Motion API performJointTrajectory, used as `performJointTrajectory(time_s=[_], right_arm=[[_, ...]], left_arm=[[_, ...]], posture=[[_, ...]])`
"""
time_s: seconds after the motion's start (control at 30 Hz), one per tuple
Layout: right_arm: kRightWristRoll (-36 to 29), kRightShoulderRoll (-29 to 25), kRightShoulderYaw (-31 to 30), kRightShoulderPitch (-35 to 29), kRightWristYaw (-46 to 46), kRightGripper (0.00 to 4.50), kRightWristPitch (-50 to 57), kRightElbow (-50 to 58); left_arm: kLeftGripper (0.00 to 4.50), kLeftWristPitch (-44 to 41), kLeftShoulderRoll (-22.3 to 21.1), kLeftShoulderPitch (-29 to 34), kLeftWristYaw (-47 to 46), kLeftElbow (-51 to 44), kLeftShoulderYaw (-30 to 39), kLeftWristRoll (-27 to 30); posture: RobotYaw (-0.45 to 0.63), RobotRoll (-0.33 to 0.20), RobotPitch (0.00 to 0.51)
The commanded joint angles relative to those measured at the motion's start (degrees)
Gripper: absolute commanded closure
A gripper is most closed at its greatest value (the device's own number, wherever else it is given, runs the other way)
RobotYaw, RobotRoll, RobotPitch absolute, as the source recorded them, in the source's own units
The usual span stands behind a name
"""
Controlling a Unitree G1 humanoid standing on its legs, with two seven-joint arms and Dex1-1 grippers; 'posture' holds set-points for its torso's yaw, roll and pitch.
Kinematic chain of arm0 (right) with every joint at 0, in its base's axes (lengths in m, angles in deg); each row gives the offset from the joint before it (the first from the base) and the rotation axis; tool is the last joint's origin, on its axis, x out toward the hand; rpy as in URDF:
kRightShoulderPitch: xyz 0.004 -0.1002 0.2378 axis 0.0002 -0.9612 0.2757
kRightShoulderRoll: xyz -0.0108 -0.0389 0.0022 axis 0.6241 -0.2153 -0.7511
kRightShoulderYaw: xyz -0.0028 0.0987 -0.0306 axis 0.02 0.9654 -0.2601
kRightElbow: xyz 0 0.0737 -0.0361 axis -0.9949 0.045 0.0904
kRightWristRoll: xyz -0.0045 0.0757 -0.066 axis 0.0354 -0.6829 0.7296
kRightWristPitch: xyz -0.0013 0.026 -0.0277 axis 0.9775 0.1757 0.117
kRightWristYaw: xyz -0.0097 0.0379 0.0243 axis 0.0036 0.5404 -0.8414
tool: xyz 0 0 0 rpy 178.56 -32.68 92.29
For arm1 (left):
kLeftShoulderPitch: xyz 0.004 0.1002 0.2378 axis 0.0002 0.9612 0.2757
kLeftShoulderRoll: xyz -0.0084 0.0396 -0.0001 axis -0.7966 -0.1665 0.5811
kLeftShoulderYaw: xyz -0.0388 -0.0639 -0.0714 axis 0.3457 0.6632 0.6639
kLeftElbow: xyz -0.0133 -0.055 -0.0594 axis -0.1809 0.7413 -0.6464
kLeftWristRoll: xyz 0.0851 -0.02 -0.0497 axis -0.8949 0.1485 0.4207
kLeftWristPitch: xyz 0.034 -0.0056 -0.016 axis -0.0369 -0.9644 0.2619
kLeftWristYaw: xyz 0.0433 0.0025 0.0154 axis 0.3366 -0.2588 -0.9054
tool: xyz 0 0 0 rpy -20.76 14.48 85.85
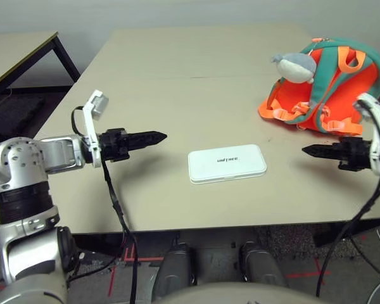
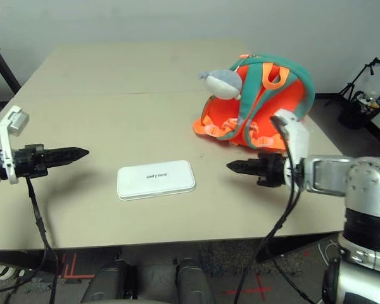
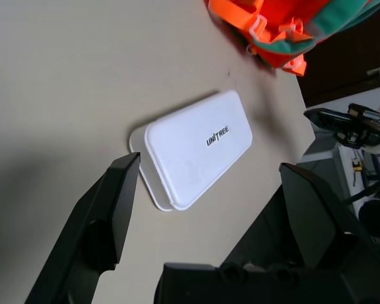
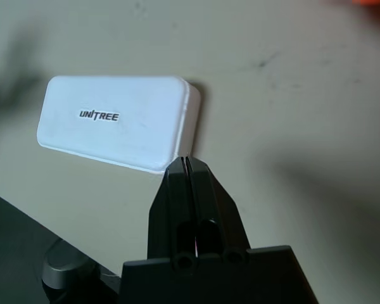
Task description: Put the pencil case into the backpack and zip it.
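**Left eye view: both arms flank the case, nothing yet picked up**

Left eye view shows the flat white rounded-rectangle pencil case (image 1: 227,163) lying lid-up on the beige table (image 1: 177,69), near the front edge and roughly midway between the two arms. Its dark lettering faces upward, so the broad faces are the top and underside; only its thin edges offer themselves to a pinch from the side.

The left gripper (image 3: 206,183) has its two black fingers spread wide, and in the left wrist view the case sits between and beyond the fingertips, untouched. That spread looks suited to spanning the case's width, which suggests this arm is the one lined up to take it. The right gripper (image 4: 187,166) has its fingers pressed together with nothing between them; its tip points at the near corner of the case but stands apart from it. Closed like that, it could serve as a pusher or steadying stop rather than a grasper, though that is only a guess.

The small teal and bright orange fabric backpack (image 1: 329,88) sits at the far right of the table, well apart from the case, straps toward the robot, with a grey-white plush toy (image 1: 294,66) resting against its top. Whether its zipper stands open cannot be told. The task seems barely begun: the case is still outside the bag.
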Motion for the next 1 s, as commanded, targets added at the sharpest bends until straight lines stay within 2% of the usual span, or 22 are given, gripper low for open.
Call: performJointTrajectory(time_s=[0.03, 0.4, 1.0], right_arm=[[2.8, 1.0, -3.8, 0.8, -0.2, 4.47, -1.9, -0.6], [10.8, 0.2, -13.0, 0.4, 1.5, 4.47, -8.0, -1.2], [17.5, 9.4, -17.8, 2.1, -1.0, 4.47, -8.4, -1.4]], left_arm=[[0.00, -1.0, 1.6, 0.5, -1.4, 3.9, -2.8, -2.3], [0.00, 1.0, 4.2, -0.2, 1.1, 11.4, -8.6, -6.9], [0.00, 0.9, 10.3, -0.8, 1.6, 17.2, -11.3, -11.6]], posture=[[0.06, 0.000, 0.044], [0.06, 0.000, 0.055], [0.06, 0.000, 0.052]])
